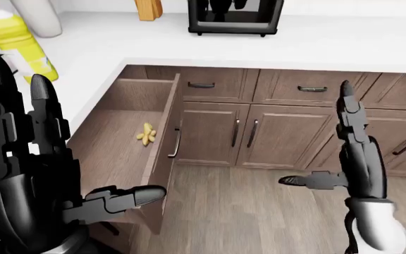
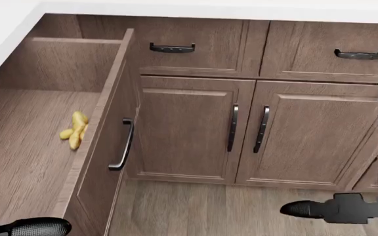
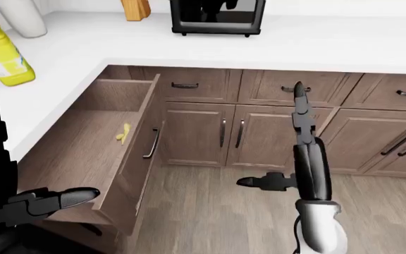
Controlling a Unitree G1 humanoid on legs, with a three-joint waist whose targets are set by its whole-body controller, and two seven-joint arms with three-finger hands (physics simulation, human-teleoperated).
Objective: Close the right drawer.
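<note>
The drawer (image 1: 162,159) stands pulled far out of the counter's left run, with its front panel and dark handle (image 1: 174,143) facing right. A small yellow knobbly piece (image 1: 146,134) lies on its wooden floor. My left hand (image 1: 87,153) is open at the left edge of the left-eye view, over the drawer's near end, its thumb (image 1: 136,197) close by the top of the front panel. My right hand (image 1: 319,137) is open and empty, fingers pointing up, out over the floor to the right of the drawer and apart from it.
A white counter (image 1: 316,47) wraps the corner. It carries a yellow bottle (image 1: 16,39), a white cylinder (image 1: 37,16), a wooden block (image 1: 149,8) and a black appliance (image 1: 235,16). Closed cabinet doors (image 1: 259,135) and drawers face a wood floor (image 1: 259,211).
</note>
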